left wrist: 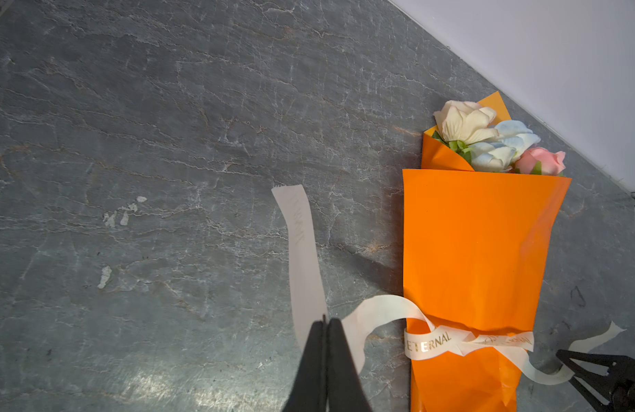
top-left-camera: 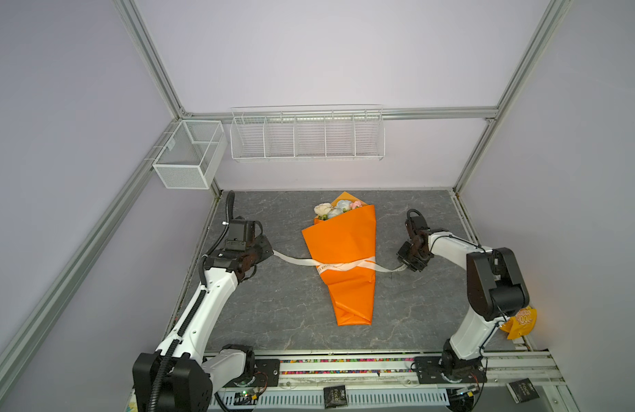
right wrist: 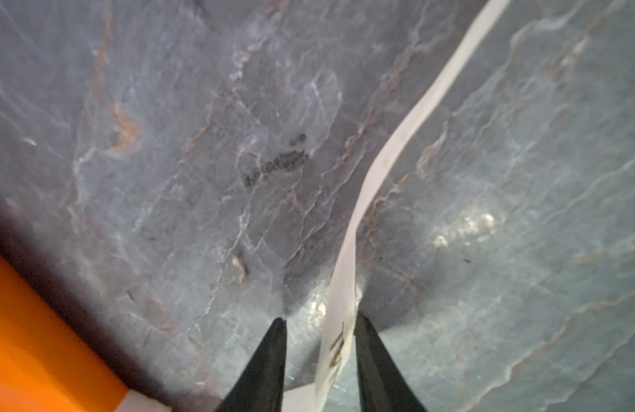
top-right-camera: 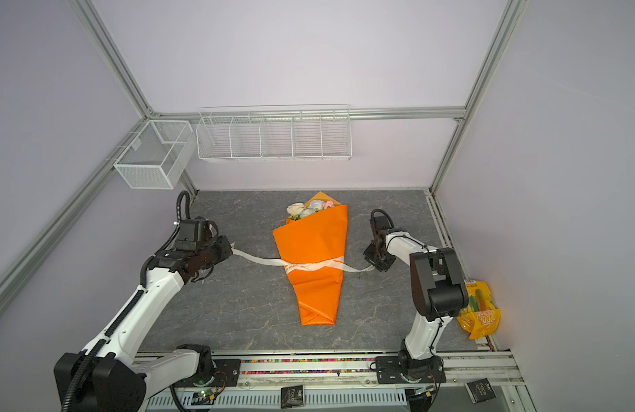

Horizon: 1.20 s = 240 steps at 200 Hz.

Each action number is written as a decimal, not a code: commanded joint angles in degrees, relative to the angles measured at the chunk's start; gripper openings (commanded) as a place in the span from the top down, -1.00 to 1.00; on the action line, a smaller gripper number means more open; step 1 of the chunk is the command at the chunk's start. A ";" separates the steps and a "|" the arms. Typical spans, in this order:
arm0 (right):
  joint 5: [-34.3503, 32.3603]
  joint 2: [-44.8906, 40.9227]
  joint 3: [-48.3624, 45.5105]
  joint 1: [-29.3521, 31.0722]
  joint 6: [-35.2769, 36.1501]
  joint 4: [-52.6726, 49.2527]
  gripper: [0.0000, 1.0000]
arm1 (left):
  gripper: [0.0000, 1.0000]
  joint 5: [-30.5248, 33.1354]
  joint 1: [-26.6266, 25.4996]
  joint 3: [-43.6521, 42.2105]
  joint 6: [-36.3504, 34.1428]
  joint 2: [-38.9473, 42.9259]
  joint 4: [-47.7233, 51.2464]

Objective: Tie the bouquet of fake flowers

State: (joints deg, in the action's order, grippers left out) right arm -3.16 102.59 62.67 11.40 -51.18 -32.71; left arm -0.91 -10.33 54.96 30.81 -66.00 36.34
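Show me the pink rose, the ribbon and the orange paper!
pink rose (left wrist: 543, 161), left wrist view, on its petals.
ribbon (left wrist: 428, 344), left wrist view, on the gold lettering.
orange paper (top-left-camera: 341, 239), a top view, on its flat front.

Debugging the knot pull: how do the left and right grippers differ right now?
Left gripper has its jaws pressed together on the ribbon; right gripper has a gap between its jaws, the ribbon running through it unpinched. Left gripper sits left of the orange wrap, right gripper on its right. Shared: each is at one tail of the ribbon, low over the table.
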 commanded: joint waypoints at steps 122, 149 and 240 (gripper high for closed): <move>-16.21 -15.69 5.70 -5.51 17.61 -2.57 0.87 | 1.00 8.92 7.62 0.90 -0.16 3.15 6.92; -17.83 -16.10 6.82 -5.76 19.78 -3.59 0.87 | 1.00 9.90 8.75 -0.99 0.72 5.42 7.26; -21.34 -11.82 8.70 -8.62 25.00 -4.97 0.87 | 1.00 0.88 20.76 -7.76 1.23 4.79 3.82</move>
State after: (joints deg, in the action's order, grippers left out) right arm -22.44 89.67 70.63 3.75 -28.36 -36.64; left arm 0.30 9.45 46.74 32.32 -61.28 41.45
